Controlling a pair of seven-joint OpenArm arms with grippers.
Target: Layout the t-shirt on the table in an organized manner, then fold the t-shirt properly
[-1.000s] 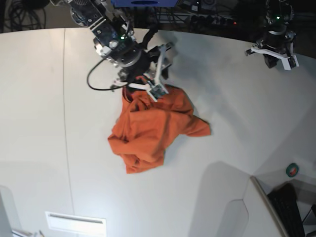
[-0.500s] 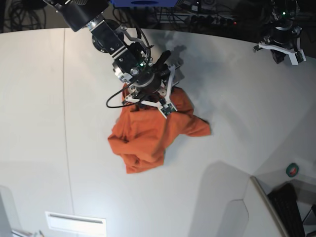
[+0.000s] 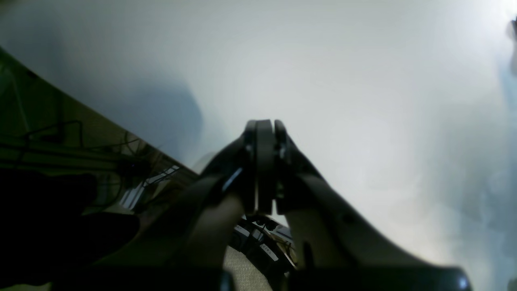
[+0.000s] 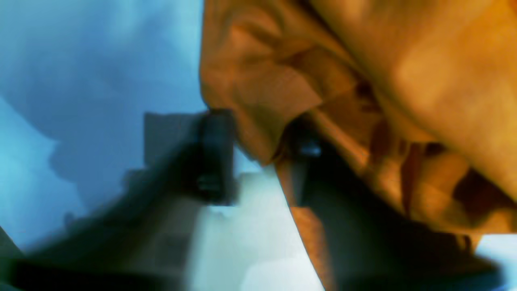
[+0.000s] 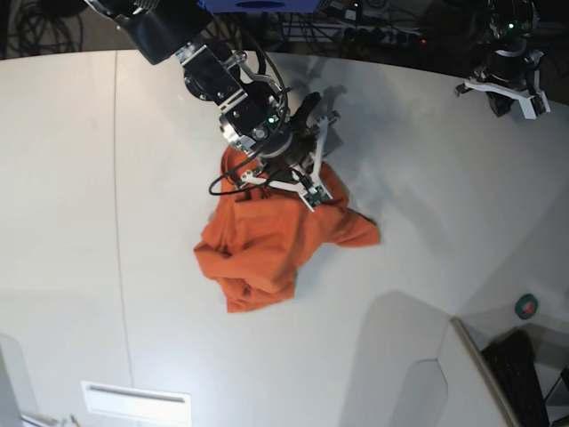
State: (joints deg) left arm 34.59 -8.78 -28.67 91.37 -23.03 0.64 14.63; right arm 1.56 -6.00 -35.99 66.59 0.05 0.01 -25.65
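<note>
The orange t-shirt (image 5: 267, 240) lies crumpled in a heap in the middle of the white table (image 5: 89, 222). My right gripper (image 5: 300, 182) is down on the heap's upper edge. In the right wrist view its jaws (image 4: 260, 153) stand apart with a fold of the orange cloth (image 4: 404, 60) hanging between them. My left gripper (image 5: 508, 100) hovers at the table's far right edge, well away from the shirt. In the left wrist view it (image 3: 264, 129) is shut and empty over bare tabletop (image 3: 323, 60). The collar and tag do not show.
A thin seam line (image 5: 118, 222) runs down the table's left side. A grey side surface at the lower right holds a green tape roll (image 5: 527, 307) and a black keyboard (image 5: 526, 378). A white label plate (image 5: 136, 402) lies at the front edge. Cables hang behind the table.
My right arm has moved right and down along the shirt's top, from its upper-left corner to its upper middle. The shirt heap has barely shifted. The left gripper has drawn slightly up and right.
</note>
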